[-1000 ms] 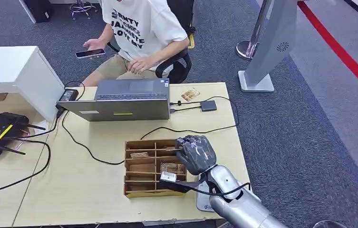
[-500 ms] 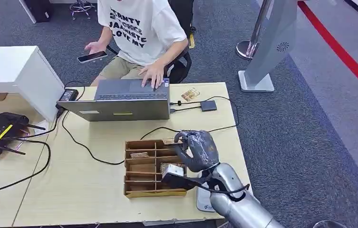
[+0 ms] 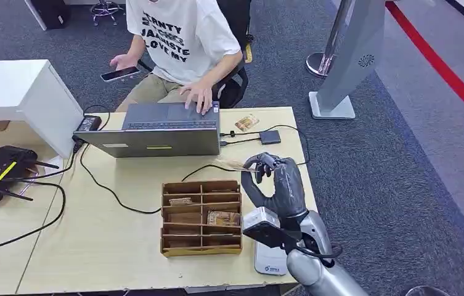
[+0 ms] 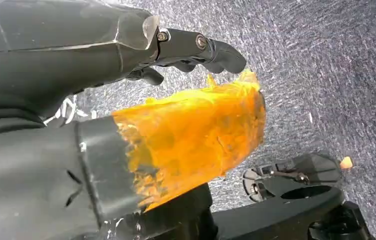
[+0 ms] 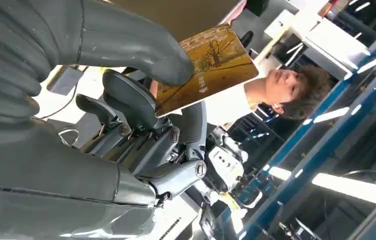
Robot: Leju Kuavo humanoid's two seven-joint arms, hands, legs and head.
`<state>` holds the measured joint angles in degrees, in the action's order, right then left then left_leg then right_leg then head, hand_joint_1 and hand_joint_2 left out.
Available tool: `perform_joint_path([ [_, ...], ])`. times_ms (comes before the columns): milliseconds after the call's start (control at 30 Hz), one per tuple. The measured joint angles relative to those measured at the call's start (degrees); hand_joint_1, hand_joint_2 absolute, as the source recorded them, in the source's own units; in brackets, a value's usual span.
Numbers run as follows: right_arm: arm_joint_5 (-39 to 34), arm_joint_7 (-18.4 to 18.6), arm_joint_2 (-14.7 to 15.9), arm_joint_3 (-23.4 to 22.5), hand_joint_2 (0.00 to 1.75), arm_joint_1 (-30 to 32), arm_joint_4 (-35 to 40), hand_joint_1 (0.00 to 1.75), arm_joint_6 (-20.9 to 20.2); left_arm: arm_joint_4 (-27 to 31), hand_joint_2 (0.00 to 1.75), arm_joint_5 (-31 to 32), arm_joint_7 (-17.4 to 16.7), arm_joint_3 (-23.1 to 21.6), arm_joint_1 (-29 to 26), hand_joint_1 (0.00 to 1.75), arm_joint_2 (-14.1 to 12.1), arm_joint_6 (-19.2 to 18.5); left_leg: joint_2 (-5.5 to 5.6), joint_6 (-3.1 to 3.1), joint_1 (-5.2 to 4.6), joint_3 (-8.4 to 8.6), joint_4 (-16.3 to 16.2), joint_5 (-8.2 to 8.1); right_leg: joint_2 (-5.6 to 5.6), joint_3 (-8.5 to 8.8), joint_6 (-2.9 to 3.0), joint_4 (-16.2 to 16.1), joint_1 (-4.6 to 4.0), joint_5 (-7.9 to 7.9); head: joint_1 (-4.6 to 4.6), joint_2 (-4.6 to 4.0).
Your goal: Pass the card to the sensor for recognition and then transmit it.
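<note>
Brown-and-gold card (image 3: 232, 164) sits pinched between the thumb and fingers of the right robot hand (image 3: 276, 185), raised above the pale wooden surface (image 3: 130, 259), between the compartmented wooden box (image 3: 201, 217) and the grey laptop (image 3: 158, 129). Close up, the card (image 5: 206, 67) shows a tree picture. A person (image 3: 183, 37) sits behind the laptop. The left robot hand (image 4: 126, 60) hangs over carpet; I cannot tell its grip.
</note>
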<state>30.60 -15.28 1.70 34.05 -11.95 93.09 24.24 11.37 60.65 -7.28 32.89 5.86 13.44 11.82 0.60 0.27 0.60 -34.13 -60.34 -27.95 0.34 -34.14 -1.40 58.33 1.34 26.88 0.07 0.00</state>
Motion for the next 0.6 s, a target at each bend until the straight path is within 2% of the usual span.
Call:
perform_joint_path([
  [133,-2.3,-2.0,0.1,-1.0,1.75,0.9,2.1,1.64,1.5,0.0,0.00,-0.2,0.1,0.0,-0.1,0.00,0.0,0.3,0.00,0.00,0.00,-0.01,0.0,0.00,-0.01,-0.01,0.00,0.0,0.00,0.00,-0.02,0.00],
  [300,-2.9,-2.6,0.4,-2.3,1.75,1.9,4.7,1.57,1.8,0.0,0.00,-0.3,0.2,0.0,-0.1,0.00,0.0,0.4,0.00,0.00,0.00,-0.02,0.0,-0.01,0.00,-0.01,0.00,0.0,0.00,0.00,0.00,0.00],
  [600,0.0,-2.4,0.4,-2.6,1.75,1.8,5.2,1.66,1.7,0.0,0.00,0.7,0.1,0.0,-0.1,0.00,0.0,0.4,0.00,0.00,0.00,-0.02,0.0,0.00,0.00,0.00,0.00,0.0,0.00,0.00,-0.02,0.00],
])
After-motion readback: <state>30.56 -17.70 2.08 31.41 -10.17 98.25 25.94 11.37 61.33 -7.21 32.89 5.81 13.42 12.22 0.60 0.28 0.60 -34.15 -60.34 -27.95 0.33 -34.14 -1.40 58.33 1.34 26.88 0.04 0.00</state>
